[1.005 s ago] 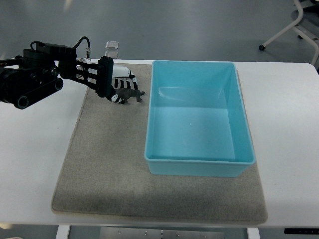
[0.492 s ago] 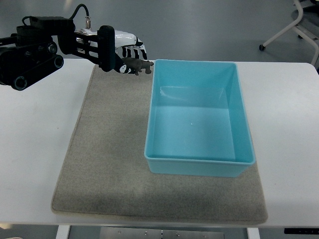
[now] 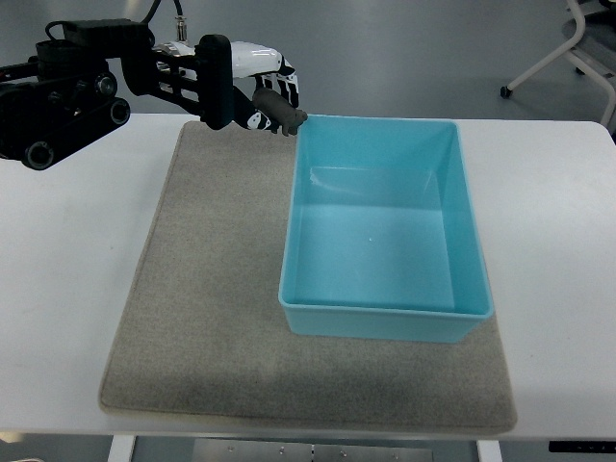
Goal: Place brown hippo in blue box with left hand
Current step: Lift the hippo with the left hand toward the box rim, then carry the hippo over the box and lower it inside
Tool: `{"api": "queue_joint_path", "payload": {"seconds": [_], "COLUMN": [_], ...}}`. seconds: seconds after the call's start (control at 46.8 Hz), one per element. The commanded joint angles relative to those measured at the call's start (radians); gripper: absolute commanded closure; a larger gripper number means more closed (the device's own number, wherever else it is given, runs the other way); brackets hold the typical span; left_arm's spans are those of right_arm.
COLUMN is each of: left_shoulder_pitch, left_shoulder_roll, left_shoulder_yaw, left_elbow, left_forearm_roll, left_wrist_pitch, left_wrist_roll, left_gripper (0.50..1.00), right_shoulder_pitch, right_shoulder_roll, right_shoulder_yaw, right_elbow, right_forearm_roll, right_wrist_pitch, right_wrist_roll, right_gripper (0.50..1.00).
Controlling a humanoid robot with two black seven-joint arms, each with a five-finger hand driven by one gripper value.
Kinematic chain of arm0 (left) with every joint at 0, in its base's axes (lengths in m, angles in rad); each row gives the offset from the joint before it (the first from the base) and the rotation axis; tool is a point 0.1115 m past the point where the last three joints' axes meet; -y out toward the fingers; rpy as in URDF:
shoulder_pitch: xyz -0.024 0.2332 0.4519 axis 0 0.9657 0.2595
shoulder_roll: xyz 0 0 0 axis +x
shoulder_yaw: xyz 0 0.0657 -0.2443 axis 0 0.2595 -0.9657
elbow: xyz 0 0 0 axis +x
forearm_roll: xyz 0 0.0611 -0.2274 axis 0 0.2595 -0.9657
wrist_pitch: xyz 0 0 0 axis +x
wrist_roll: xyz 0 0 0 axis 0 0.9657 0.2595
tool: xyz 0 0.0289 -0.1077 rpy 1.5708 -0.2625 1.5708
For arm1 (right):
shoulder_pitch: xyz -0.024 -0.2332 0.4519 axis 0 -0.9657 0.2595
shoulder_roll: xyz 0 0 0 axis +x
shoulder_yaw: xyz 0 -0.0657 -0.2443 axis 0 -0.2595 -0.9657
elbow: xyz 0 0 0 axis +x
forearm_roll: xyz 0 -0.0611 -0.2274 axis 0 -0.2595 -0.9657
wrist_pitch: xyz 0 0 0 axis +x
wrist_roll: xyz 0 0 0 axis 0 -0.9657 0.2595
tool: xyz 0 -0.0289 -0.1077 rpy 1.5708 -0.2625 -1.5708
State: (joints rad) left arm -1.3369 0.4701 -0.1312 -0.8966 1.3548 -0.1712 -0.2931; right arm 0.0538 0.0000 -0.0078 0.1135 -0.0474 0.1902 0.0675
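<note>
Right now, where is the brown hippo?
In the top view the brown hippo is held in the left hand at upper left, just beside the far-left corner of the blue box, not yet inside it.

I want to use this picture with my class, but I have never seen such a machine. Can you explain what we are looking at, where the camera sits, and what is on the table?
One camera looks steeply down from the robot's own side. The black arm coming in from the left ends in the robot's left hand, which has fingers like ours. It grips a small brown hippo, held up close to the far left corner of an empty blue box. The box sits on a grey mat on a white table. The other arm is out of view.
</note>
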Motion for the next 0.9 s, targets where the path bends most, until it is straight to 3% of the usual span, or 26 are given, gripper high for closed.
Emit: {"api": "queue_joint_path", "payload": {"seconds": [0.0, 0.534, 0.876], "left_shoulder_pitch": [0.002, -0.007, -0.004], "left_shoulder_roll": [-0.001, -0.005, -0.007], "left_shoulder_yaw": [-0.004, -0.047, -0.050], "left_elbow": [-0.002, -0.042, -0.159], "left_forearm_roll": [-0.013, -0.019, -0.066], "left_wrist_pitch": [0.012, 0.027, 0.030], "left_wrist_roll": [0.000, 0.000, -0.001], "left_gripper": [0.977, 0.977, 0.960], "right_shoulder_pitch": [0.000, 0.000, 0.000], "right_shoulder_roll": [0.000, 0.000, 0.000], "right_shoulder_yaw": [0.000, 0.000, 0.000], "right_elbow": [0.000, 0.000, 0.000], "right_forearm_roll": [0.001, 0.000, 0.000], "right_wrist_pitch": [0.000, 0.000, 0.000], "right_wrist_roll": [0.000, 0.000, 0.000], "right_gripper": [0.564, 0.564, 0.564]}}
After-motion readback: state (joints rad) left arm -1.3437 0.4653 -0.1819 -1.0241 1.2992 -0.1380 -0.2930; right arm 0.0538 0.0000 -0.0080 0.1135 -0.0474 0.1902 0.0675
